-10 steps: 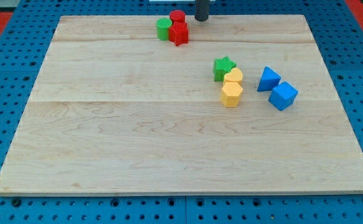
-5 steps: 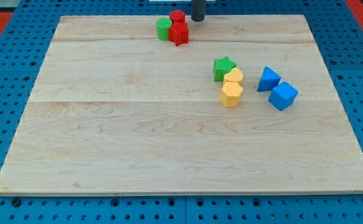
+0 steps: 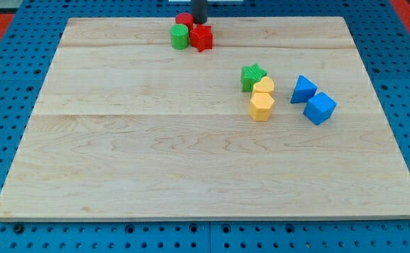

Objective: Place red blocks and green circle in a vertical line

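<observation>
My tip [image 3: 199, 22] is at the view's top edge of the wooden board [image 3: 121, 140]. It stands just right of the red round block [image 3: 184, 20] and just above the red angular block [image 3: 202, 37], touching or nearly touching both. The green circle block [image 3: 180, 36] sits left of the red angular block and below the red round block, pressed against them. The three blocks form a tight cluster.
A green star block [image 3: 253, 76], a yellow round-topped block [image 3: 264, 87] and a yellow hexagon block [image 3: 261, 106] cluster right of centre. A blue triangle block [image 3: 303, 89] and a blue cube [image 3: 321, 107] lie further right.
My tip moved left along the board's top edge. The red round block and the green circle slid left with it; the red angular block barely shifted.
</observation>
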Tool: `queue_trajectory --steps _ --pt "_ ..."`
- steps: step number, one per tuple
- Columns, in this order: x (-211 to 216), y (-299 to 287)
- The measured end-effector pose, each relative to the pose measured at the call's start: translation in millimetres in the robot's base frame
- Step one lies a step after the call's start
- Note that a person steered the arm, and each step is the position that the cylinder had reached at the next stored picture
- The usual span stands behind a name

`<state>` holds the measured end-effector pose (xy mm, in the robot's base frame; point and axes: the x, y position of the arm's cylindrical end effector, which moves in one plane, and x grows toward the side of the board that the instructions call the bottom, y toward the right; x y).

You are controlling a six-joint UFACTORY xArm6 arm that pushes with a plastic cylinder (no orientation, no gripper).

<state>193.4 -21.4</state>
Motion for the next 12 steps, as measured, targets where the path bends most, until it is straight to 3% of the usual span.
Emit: queue_trajectory --steps 2,8,12 --pt "0.0 -5.2" --pt "93.4 81.6" --pt "93.4 21.3"
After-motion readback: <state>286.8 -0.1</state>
